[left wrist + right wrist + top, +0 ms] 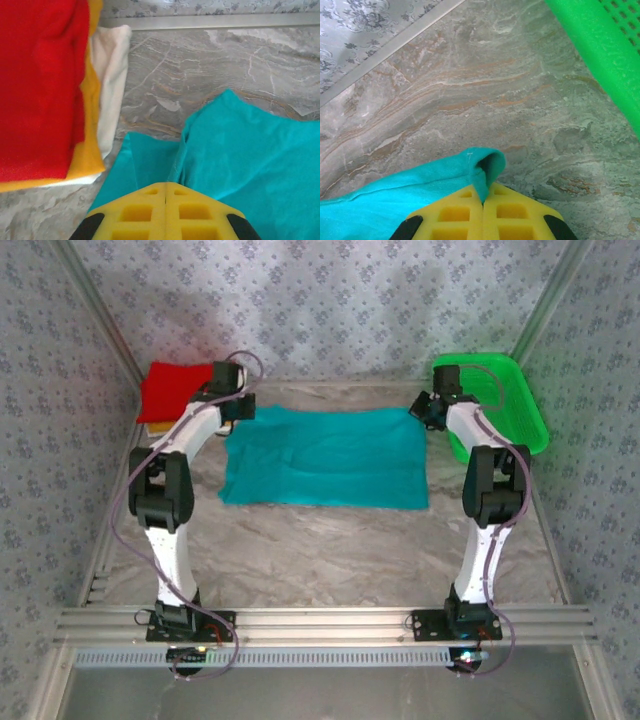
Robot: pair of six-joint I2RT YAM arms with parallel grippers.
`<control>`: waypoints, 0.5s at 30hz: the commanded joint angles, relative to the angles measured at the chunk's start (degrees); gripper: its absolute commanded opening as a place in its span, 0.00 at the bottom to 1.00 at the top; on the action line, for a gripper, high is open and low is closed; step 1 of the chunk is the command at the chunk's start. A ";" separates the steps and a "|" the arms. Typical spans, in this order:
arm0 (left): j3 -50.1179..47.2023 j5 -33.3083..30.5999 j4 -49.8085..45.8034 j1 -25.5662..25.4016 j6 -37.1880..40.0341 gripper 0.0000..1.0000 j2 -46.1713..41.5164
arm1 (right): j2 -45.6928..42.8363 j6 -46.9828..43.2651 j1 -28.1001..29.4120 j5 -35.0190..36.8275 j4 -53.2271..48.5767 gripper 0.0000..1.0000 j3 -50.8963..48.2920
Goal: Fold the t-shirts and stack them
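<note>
— What is your left gripper (165, 192) doing?
— I am pressing it shut on the teal shirt (250, 150) at the bottom of the left wrist frame. The cloth is bunching into a ridge right at my pads.
— And the right gripper (483, 197)?
— I am clamping it on another corner of that shirt. A curled fold is poking up just above my pads, lower centre.
— Where is the shirt lying?
— From overhead it is spreading flat across the middle of the table (330, 550), between my two wrists. I am holding it at both far corners.
— And farther up?
— The red shirt (35, 85) is lying on the orange shirt (90, 125) and the white shirt (111, 75), upper left, near the teal corner. The basket (600, 55) is sitting upper right.
</note>
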 commanded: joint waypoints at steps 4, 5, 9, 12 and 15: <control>-9.21 -3.99 10.98 0.53 2.61 0.00 -6.17 | -1.29 -1.05 -1.16 -0.49 2.43 0.00 -3.23; -9.83 -4.50 11.00 0.54 3.06 0.00 -6.71 | -0.88 -1.44 -1.36 -0.36 1.77 0.00 -2.37; -12.02 -6.23 10.80 0.57 4.09 0.00 -9.67 | -0.72 -2.40 -2.18 0.40 1.54 0.00 -1.98; -14.51 -7.36 11.15 0.57 4.32 0.00 -12.05 | -1.53 -2.78 -2.51 -0.16 2.15 0.00 -3.04; -17.71 -8.88 11.66 0.63 4.09 0.00 -14.34 | -2.67 -3.49 -2.27 -0.91 2.41 0.00 -4.51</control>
